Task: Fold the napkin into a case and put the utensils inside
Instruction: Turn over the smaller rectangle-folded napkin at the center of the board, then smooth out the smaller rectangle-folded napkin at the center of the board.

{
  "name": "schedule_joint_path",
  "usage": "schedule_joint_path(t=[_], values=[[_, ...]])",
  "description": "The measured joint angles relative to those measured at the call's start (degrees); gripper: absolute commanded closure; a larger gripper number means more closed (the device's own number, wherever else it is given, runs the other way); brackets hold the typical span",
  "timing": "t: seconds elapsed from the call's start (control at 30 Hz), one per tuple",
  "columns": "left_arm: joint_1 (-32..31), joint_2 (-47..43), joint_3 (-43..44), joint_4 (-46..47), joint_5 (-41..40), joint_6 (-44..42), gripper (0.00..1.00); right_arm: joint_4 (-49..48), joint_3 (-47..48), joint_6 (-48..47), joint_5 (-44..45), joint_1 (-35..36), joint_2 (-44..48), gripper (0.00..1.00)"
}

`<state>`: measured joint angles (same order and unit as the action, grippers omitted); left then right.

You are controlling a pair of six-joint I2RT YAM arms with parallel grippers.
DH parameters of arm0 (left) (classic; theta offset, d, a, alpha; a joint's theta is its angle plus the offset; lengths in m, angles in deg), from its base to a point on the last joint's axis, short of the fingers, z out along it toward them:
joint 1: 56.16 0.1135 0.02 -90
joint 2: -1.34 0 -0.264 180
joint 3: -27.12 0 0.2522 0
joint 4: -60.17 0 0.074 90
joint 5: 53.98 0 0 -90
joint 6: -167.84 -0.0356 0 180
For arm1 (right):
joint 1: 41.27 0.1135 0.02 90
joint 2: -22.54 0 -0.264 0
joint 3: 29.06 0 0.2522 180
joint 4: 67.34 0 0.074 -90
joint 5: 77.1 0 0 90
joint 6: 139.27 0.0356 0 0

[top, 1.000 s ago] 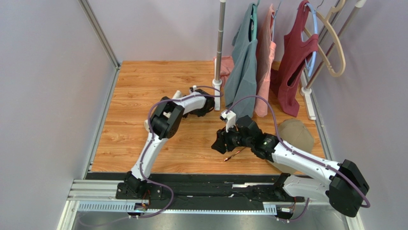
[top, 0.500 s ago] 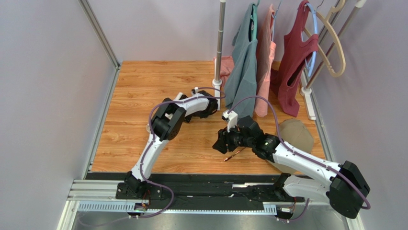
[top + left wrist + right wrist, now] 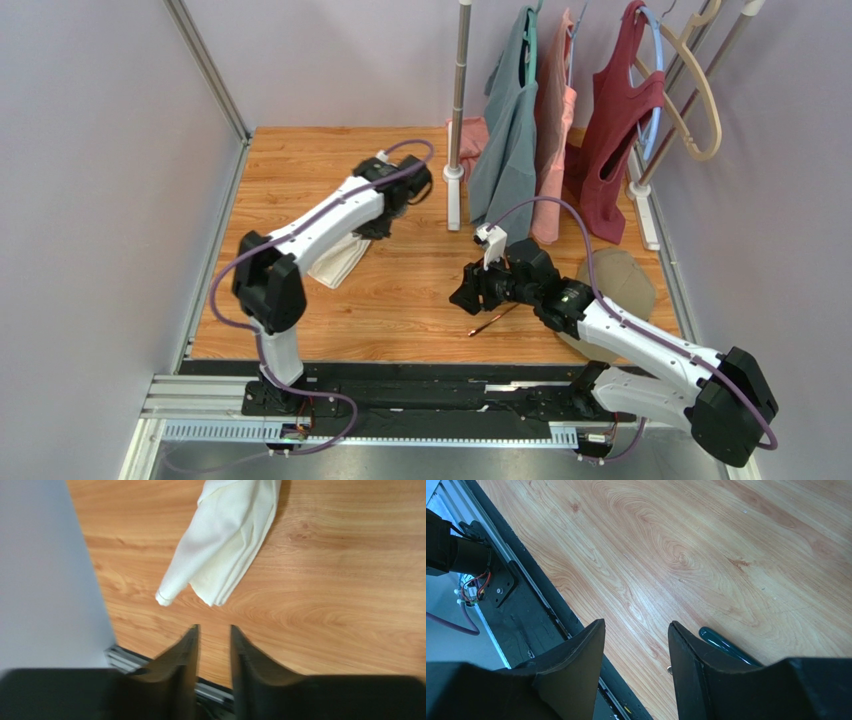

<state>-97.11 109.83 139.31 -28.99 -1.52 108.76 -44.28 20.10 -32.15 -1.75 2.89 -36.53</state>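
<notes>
Table: a wood-grain table (image 3: 300, 170) is seen, closed in by grey walls on the left and far sides.

Napkin: the cream napkin (image 3: 225, 545) is laid on the left part of the table. It is bunched loosely into a long, creased shape, not flat and not formed into a case. In the top view it is partly covered by the left forearm.

Left gripper: the left gripper (image 3: 214, 630) is held above bare wood, short of the napkin's nearest corner and apart from it. Its jaws are parted by a narrow gap, table is seen through that gap, and nothing is grasped.

Right gripper: the right gripper (image 3: 636, 630) is held over the near middle of the table. Its jaws are half open, only wood grain is seen between them, and nothing is gripped.

Utensils: one slim utensil (image 3: 492, 322) is laid on the wood just on the near side of the right gripper, well apart from the napkin. Its dark green handle (image 3: 726, 647) is seen just beside the outer face of one finger (contact cannot be judged, and the head is hidden by that finger). A second, copper-coloured piece can be made out.

Cap: a tan cap (image 3: 620, 280) is set at the right edge of the table, partly covered by the right arm.

Garments: grey-green, pink and dark red garments (image 3: 510, 130) are hung from a rack at the far right.
</notes>
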Motion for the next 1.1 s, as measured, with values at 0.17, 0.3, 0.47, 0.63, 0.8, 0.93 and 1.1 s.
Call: schedule_joint_path(t=[0.17,0.3,0.47,0.63,0.8,0.93,1.1], values=[[14.0,-8.5,-5.7,6.6,13.0,-4.5,1.00,0.7,0.6,0.5,0.0,-0.5,-1.0,0.58],[25.8,-9.2,-9.3,11.7,24.2,-6.9,1.00,1.3,4.5,1.5,-0.2,-1.4,-6.7,0.62],[31.5,-6.1,-11.7,15.7,33.6,-8.7,1.00,1.5,15.6,3.1,-0.9,-3.3,-18.6,0.65],[31.6,-5.2,-16.2,17.9,37.7,-9.5,1.00,3.0,33.2,4.5,-1.5,-3.9,-33.4,0.74],[31.9,-6.7,-19.7,19.6,38.2,-9.7,1.00,3.9,52.7,4.9,-2.2,-3.4,-49.0,0.78],[34.0,-12.2,-22.8,21.2,38.8,-9.3,1.00,6.3,65.3,4.6,-2.2,-2.5,-59.4,0.79],[40.8,-17.7,-24.6,23.8,42.1,-8.5,1.00,8.7,77.5,4.2,-2.2,-1.2,-69.4,0.84]])
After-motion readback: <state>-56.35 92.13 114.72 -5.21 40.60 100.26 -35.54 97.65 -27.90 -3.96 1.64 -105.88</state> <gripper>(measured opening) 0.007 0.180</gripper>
